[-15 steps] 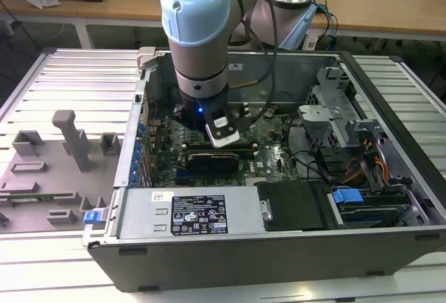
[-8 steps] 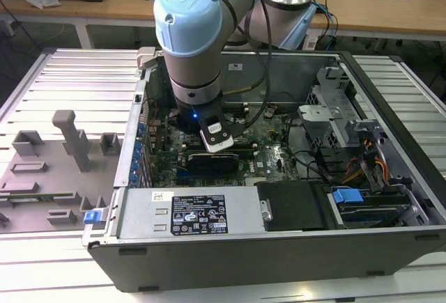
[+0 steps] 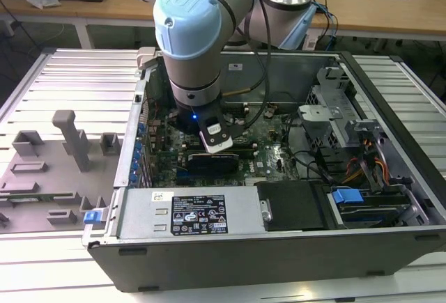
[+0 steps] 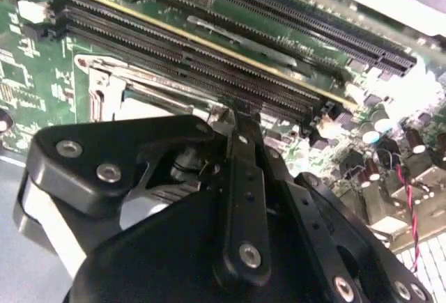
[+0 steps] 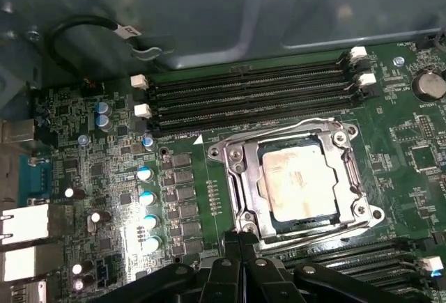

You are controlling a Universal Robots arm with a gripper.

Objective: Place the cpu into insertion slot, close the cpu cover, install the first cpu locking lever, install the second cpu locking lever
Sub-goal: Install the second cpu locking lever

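The cpu, its silvery top smudged, lies in the insertion slot on the green motherboard. The cpu cover, a metal frame, lies flat around the chip. One thin wire locking lever runs along the side by the memory slots, and another runs along the opposite side. My gripper is shut, with its black fingertips together at the cover's edge by that second lever; I cannot tell whether they touch it. In the second wrist view my gripper hovers over the metal socket frame.
Long black memory slots flank the socket on both sides. Blue-topped capacitors stand beside it. The arm's wrist reaches down into the open computer case. A black expansion card lies below it. A grey fixture tray sits at the exterior view's left.
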